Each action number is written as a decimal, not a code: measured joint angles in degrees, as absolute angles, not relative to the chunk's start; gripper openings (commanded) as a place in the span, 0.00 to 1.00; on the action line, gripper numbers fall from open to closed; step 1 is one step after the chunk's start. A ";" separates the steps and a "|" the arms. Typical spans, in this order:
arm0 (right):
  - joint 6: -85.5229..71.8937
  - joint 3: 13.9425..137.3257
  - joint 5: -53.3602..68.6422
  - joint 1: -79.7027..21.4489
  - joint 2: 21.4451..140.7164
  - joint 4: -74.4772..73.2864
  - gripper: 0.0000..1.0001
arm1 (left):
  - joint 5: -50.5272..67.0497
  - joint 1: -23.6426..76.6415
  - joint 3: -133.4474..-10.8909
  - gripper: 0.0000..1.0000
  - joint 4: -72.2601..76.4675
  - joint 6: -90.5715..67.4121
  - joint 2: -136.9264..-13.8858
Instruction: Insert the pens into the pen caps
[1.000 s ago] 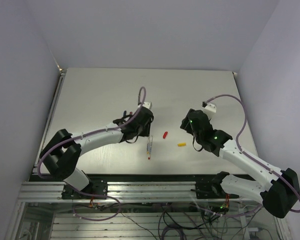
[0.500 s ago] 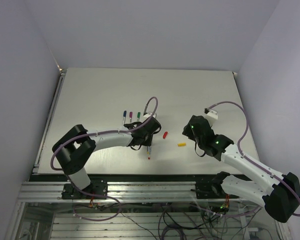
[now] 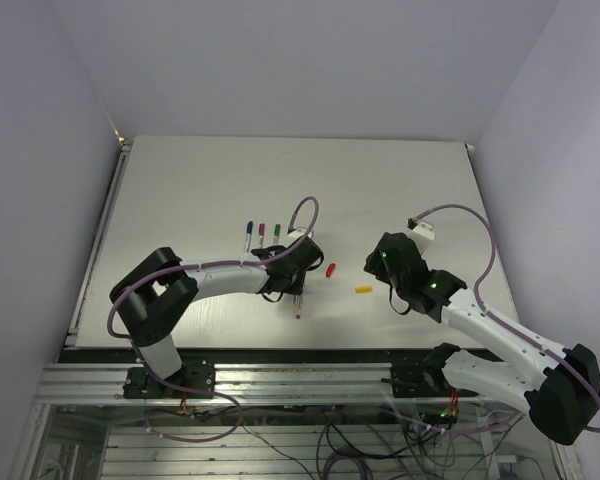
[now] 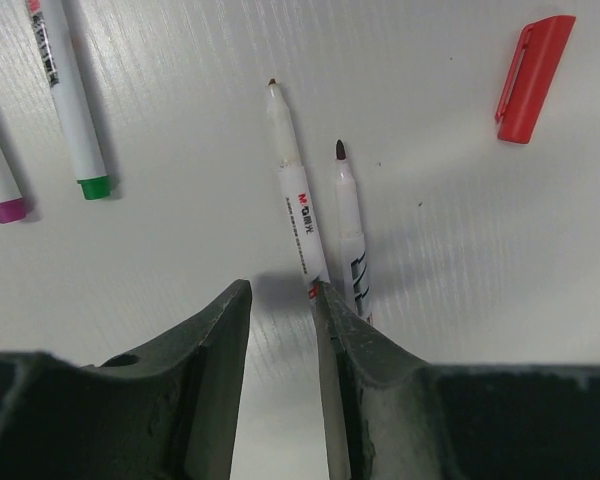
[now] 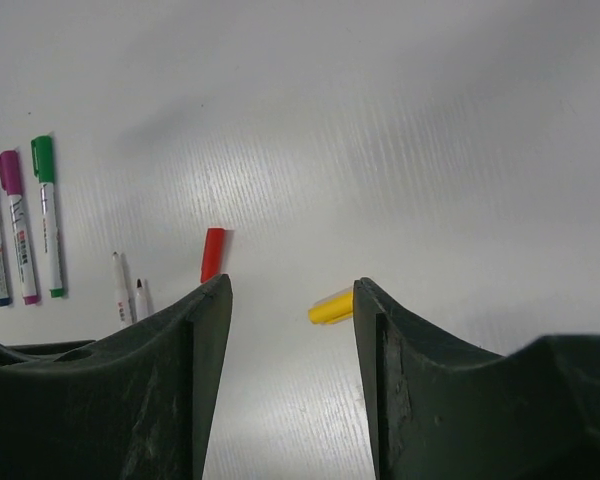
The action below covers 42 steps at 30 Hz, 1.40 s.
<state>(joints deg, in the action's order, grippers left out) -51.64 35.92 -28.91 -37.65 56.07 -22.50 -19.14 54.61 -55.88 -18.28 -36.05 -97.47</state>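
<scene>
Two uncapped pale pens (image 4: 292, 200) (image 4: 348, 235) lie side by side on the table, tips pointing away. My left gripper (image 4: 280, 300) is open and low over their near ends; the left pen runs along the inner face of my right finger (image 4: 342, 325). In the top view this gripper (image 3: 293, 285) sits just above the pens (image 3: 298, 300). The red cap (image 4: 533, 78) (image 3: 330, 269) lies to the right. My right gripper (image 5: 290, 290) (image 3: 378, 268) is open, with the yellow cap (image 5: 330, 308) (image 3: 363, 289) on the table just ahead, near its right finger.
Three capped pens, blue (image 3: 248, 232), magenta (image 3: 262, 232) and green (image 3: 277, 232), lie in a row behind the left gripper. They also show at the left of the right wrist view, with the green one (image 5: 48, 215) nearest. The table's near edge (image 3: 300, 347) is close.
Over the last second my left arm swung down to the two uncapped pens, uncovering the three capped pens. My right gripper shifted slightly. Little has moved in the last half second.
</scene>
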 measured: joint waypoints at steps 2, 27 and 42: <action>-51.66 35.90 -28.86 -37.65 56.10 -22.52 0.51 | -19.14 54.61 -55.88 0.42 -18.28 -36.05 -97.80; -54.74 34.98 -26.57 -37.60 54.96 -22.72 0.49 | -22.76 55.24 -55.68 0.33 -21.65 -37.78 -99.24; -58.06 34.98 -25.04 -37.60 54.39 -26.17 0.43 | -23.27 55.61 -53.34 0.07 -19.05 -38.46 -98.15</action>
<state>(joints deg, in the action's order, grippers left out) -58.06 34.98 -25.04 -37.60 54.39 -26.17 -23.27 55.61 -53.34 -19.05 -38.46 -98.15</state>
